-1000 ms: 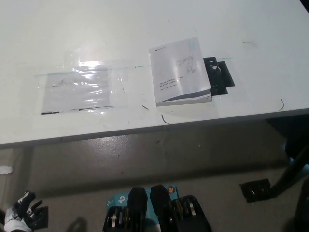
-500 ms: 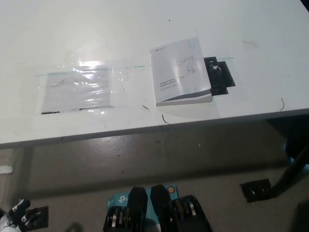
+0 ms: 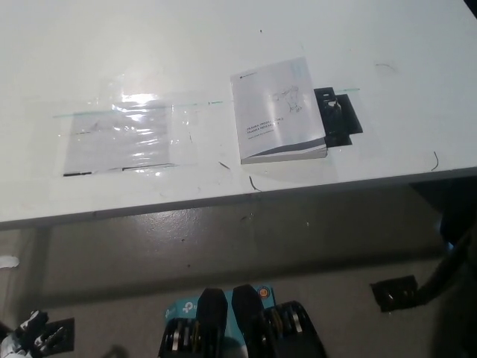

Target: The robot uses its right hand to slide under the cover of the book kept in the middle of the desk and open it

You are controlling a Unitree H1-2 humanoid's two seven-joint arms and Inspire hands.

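Note:
A closed book (image 3: 279, 112) with a white cover and a grey lower band lies flat on the white desk (image 3: 223, 37), right of the middle and near the front edge. Nothing touches it. Only part of my white left hand (image 3: 28, 339) shows, low in the bottom left corner over the floor and far from the desk. My black right hand is out of the picture.
A clear plastic sheet (image 3: 119, 138) lies flat on the desk left of the book. A black flat object (image 3: 339, 115) sits against the book's right side. The desk's front edge (image 3: 223, 200) runs across the picture, with grey floor below and a black floor plate (image 3: 395, 292).
My left hand has sunk lower into the bottom left corner. A dark shape at the bottom right edge has left the view. The book has not moved.

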